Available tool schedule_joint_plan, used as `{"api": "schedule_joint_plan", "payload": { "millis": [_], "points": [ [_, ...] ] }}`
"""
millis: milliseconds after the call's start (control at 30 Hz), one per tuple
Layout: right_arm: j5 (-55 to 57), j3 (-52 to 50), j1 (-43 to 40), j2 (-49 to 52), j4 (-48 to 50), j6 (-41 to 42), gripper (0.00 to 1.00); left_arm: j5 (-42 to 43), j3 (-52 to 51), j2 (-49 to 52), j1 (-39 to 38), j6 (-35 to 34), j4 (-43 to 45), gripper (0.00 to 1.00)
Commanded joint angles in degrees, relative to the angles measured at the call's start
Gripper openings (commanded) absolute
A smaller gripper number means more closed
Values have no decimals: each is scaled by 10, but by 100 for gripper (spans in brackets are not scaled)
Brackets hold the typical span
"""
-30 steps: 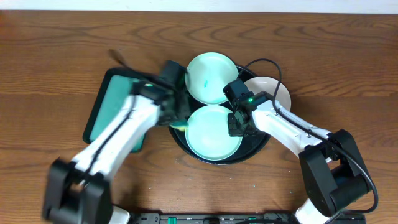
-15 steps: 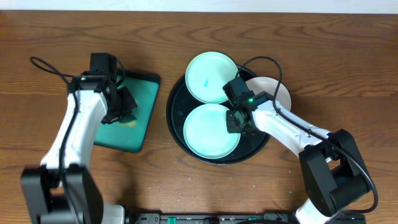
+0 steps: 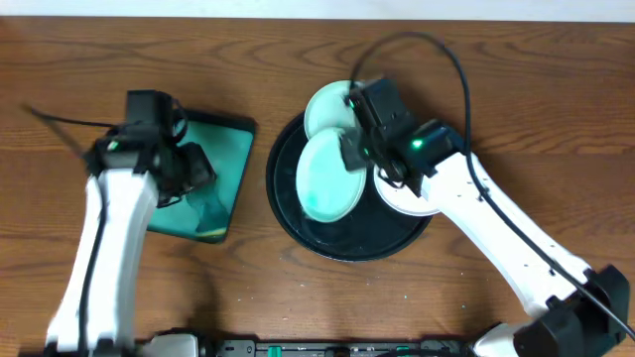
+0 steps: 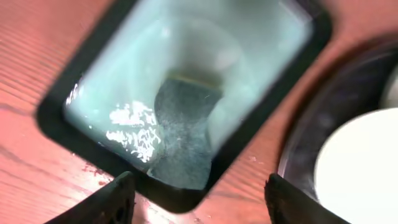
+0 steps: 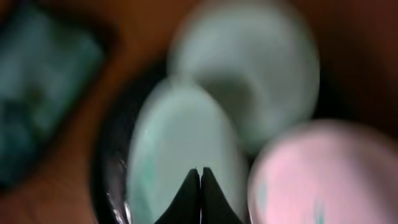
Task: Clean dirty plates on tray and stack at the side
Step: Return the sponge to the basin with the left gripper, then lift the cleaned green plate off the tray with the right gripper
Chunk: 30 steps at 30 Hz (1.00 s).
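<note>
On the round black tray (image 3: 288, 223) a pale mint plate (image 3: 325, 178) stands tilted up on edge, and my right gripper (image 3: 352, 149) is shut on its rim. The right wrist view shows the fingertips (image 5: 200, 177) pressed together against that plate (image 5: 174, 143). A second mint plate (image 3: 322, 104) lies at the tray's back. A white plate (image 3: 407, 198) lies at the right, partly under my right arm. My left gripper (image 3: 189, 169) hangs open over the teal tray (image 3: 233, 149), holding nothing (image 4: 199, 205). A dark green sponge (image 4: 186, 124) lies in that teal tray.
The rectangular teal tray (image 4: 261, 50) with its dark rim sits left of the black tray (image 4: 311, 137), with a narrow strip of wooden table between them. Cables trail from both arms.
My left gripper let go of the sponge in the teal tray and opened. My right gripper lifted and tilted the near plate, moving toward the tray's back left.
</note>
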Motion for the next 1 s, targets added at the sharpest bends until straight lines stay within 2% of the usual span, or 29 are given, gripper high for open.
{"api": "schedule_joint_plan", "payload": {
  "millis": [0,100,167,233,333,367,400,433,467,567,700,833,967],
  "points": [
    [24,23,30,18,68,-44,1,-3,18,-93,2,-1,-15,70],
    [35,23,69,69,210,-80,1,-3,18,-195,2,-12,-21,75],
    [85,23,81,96,227,-80,1,-3,18,-238,2,-20,-21,77],
    [94,23,81,110,202,-57,1,-3,18,-271,2,-20,-23,78],
    [80,26,61,108,141,28,2,-3,18,-301,2,-20,-37,78],
    [59,28,49,104,118,58,5,-3,18,-303,2,-20,-42,78],
    [23,29,31,98,89,88,16,-3,18,-303,2,-20,-46,78],
    [-4,29,19,95,71,102,23,-3,17,-301,2,-20,-48,78],
    [-58,29,-6,91,34,122,25,-3,17,-298,2,-20,-50,78],
    [-156,26,-61,96,-50,129,27,-3,17,-283,2,-20,-53,79],
    [-181,3,-108,106,-154,129,29,-3,17,-257,2,-20,-52,79],
    [-183,-53,-111,108,-138,137,33,-3,17,-230,2,-20,-53,79],
    [-232,-122,-106,108,-56,152,38,-3,17,-201,2,-20,-53,79]
  ]
}}
